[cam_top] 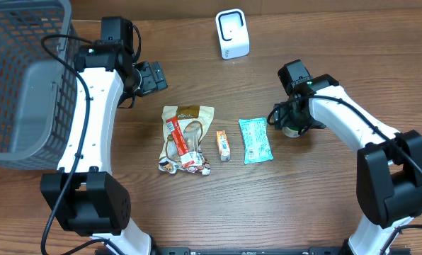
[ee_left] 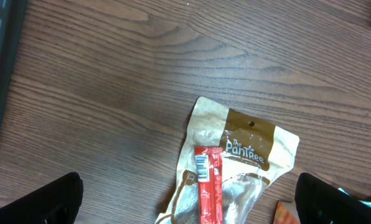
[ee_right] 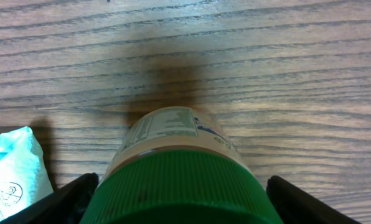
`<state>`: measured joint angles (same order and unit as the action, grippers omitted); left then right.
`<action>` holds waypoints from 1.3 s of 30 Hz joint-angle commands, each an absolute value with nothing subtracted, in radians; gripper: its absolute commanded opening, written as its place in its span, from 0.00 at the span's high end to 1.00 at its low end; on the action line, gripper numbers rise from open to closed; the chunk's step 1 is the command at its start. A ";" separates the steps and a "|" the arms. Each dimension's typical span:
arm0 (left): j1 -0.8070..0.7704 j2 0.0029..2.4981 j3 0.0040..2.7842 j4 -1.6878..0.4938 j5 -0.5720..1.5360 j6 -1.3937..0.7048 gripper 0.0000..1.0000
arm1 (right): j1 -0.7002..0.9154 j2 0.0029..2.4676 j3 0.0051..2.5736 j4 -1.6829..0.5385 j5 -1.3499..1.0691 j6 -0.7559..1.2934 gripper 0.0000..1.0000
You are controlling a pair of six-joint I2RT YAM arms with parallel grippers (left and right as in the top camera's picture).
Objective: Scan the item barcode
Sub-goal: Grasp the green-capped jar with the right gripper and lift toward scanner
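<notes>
**Item in hand: green-capped bottle (ee_right: 170, 130).** It stands upright on the table (cam_top: 324, 205) at the right, near the teal packet (cam_top: 255, 139).

**Right gripper (cam_top: 292, 127).** Its fingers (ee_right: 70, 199) are spread wide on either side of the green cap (ee_right: 179, 186), very close to it. We cannot tell whether the pads are pressing on it.

**Left gripper (cam_top: 156, 78).** It is spread fully and holds nothing. It hangs above the table just behind the brown snack pouch (ee_left: 248, 149).

**Other stock.**
- A red stick packet (ee_left: 207, 186) lies on the pouch, with its barcode (ee_left: 201, 167) facing up.
- A small orange packet (cam_top: 224, 144) lies between the pouch and the teal packet.
- A grey mesh basket (cam_top: 20, 85) sits at the far left.

**Scanner.** We take the white box-shaped unit (cam_top: 232, 34) at the back of the table to be the scanner. It is well apart from the bottle.

**Step, as we judge it:** taking hold of the bottle.

**Handling notes.**
- We want the grip centred on the cap, or just under it, and square to it, since a round ribbed cap can twist out of an off-centre pinch.
- We lift straight up so the base clears the teal packet.
- The label shows a printed panel, but we make out no barcode. We expect to have to turn the bottle until the code faces the white unit.
- The fingers must not cover the label.
</notes>
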<state>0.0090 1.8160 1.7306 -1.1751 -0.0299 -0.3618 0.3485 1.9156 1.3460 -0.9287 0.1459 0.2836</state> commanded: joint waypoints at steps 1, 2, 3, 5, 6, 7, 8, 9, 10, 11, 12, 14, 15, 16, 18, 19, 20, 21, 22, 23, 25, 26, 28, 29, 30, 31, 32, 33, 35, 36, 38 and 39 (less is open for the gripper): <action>0.013 1.801 1.743 -1.174 -0.033 -0.339 0.00 | 0.350 1.923 1.338 -0.931 0.156 0.281 0.15; 0.013 1.801 1.743 -1.174 -0.033 -0.340 0.00 | 0.352 1.923 1.338 -0.933 0.155 0.284 0.15; 0.013 1.801 1.743 -1.173 -0.033 -0.339 0.00 | 0.352 1.923 1.336 -0.936 0.155 0.284 0.15; 0.013 1.801 1.743 -1.173 -0.033 -0.339 0.00 | 0.352 1.923 1.332 -0.941 0.155 0.284 0.14; 0.013 1.801 1.743 -1.174 -0.033 -0.339 0.00 | 0.352 1.923 1.328 -0.939 0.155 0.284 0.14; 0.013 1.801 1.743 -1.174 -0.033 -0.339 0.00 | 0.352 1.923 1.327 -0.938 0.156 0.284 0.14; 0.013 1.801 1.743 -1.174 -0.033 -0.339 0.00 | 0.352 1.924 1.326 -0.933 0.156 0.284 0.14; 0.013 1.801 1.743 -1.174 -0.033 -0.339 0.00 | 0.352 1.925 1.326 -0.924 0.156 0.283 0.14; 0.013 1.801 1.743 -1.174 -0.033 -0.339 0.00 | 0.352 1.925 1.326 -0.916 0.156 0.283 0.14; 0.013 1.801 1.743 -1.174 -0.033 -0.339 0.00 | 0.352 1.925 1.326 -0.910 0.156 0.283 0.14; 0.013 1.801 1.743 -1.173 -0.033 -0.339 0.00 | 0.352 1.925 1.326 -0.909 0.156 0.283 0.14; 0.013 1.801 1.743 -1.174 -0.033 -0.339 0.00 | 0.352 1.925 1.326 -0.915 0.152 0.283 0.16; 0.013 1.801 1.743 -1.173 -0.033 -0.339 0.00 | 0.352 1.925 1.326 -0.920 0.146 0.283 0.18; 0.013 1.801 1.743 -1.174 -0.033 -0.339 0.00 | 0.352 1.925 1.326 -0.925 0.133 0.284 0.19; 0.013 1.801 1.743 -1.174 -0.033 -0.339 0.00 | 0.352 1.925 1.325 -0.930 0.112 0.283 0.19; 0.013 1.801 1.743 -1.174 -0.033 -0.339 0.00 | 0.352 1.925 1.323 -0.929 0.111 0.284 0.19; 0.013 1.801 1.743 -1.174 -0.033 -0.339 0.00 | 0.352 1.925 1.319 -0.926 0.111 0.283 0.18; 0.013 1.801 1.743 -1.174 -0.033 -0.339 0.00 | 0.352 1.925 1.314 -0.919 0.112 0.283 0.18; 0.013 1.801 1.743 -1.174 -0.033 -0.339 0.00 | 0.352 1.925 1.309 -0.911 0.112 0.283 0.18; 0.013 1.801 1.743 -1.174 -0.033 -0.339 0.00 | 0.352 1.925 1.305 -0.905 0.112 0.283 0.18; 0.013 1.801 1.743 -1.174 -0.033 -0.339 0.00 | 0.352 1.925 1.299 -0.902 0.112 0.283 0.18; 0.013 1.801 1.743 -1.174 -0.033 -0.339 0.00 | 0.352 1.925 1.299 -0.902 0.112 0.283 0.18; 0.013 1.801 1.743 -1.174 -0.033 -0.339 0.00 | 0.352 1.925 1.299 -0.902 0.112 0.283 0.18; 0.013 1.801 1.743 -1.174 -0.033 -0.339 0.00 | 0.352 1.925 1.299 -0.902 0.112 0.283 0.18; 0.013 1.801 1.743 -1.174 -0.033 -0.339 0.00 | 0.352 1.925 1.299 -0.902 0.112 0.283 0.20; 0.013 1.801 1.743 -1.174 -0.033 -0.339 0.00 | 0.352 1.925 1.299 -0.901 0.112 0.283 0.24; 0.013 1.801 1.743 -1.174 -0.033 -0.339 0.00 | 0.352 1.925 1.300 -0.900 0.112 0.282 0.26; 0.013 1.801 1.743 -1.174 -0.033 -0.339 0.00 | 0.352 1.925 1.304 -0.901 0.112 0.281 0.29; 0.013 1.801 1.743 -1.174 -0.033 -0.339 0.00 | 0.352 1.924 1.322 -0.910 0.112 0.279 0.32; 0.013 1.801 1.743 -1.174 -0.033 -0.339 0.00 | 0.352 1.924 1.338 -0.922 0.112 0.279 0.32; 0.012 1.801 1.743 -1.174 -0.033 -0.339 0.00 | 0.352 1.922 1.381 -0.961 0.112 0.262 0.36; 0.012 1.801 1.743 -1.174 -0.033 -0.340 0.00 | 0.352 1.919 1.410 -0.985 0.112 0.252 0.41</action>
<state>0.0090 1.8160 1.7306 -1.1751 -0.0299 -0.3618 0.3489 1.9240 1.3354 -0.9733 0.1081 0.2760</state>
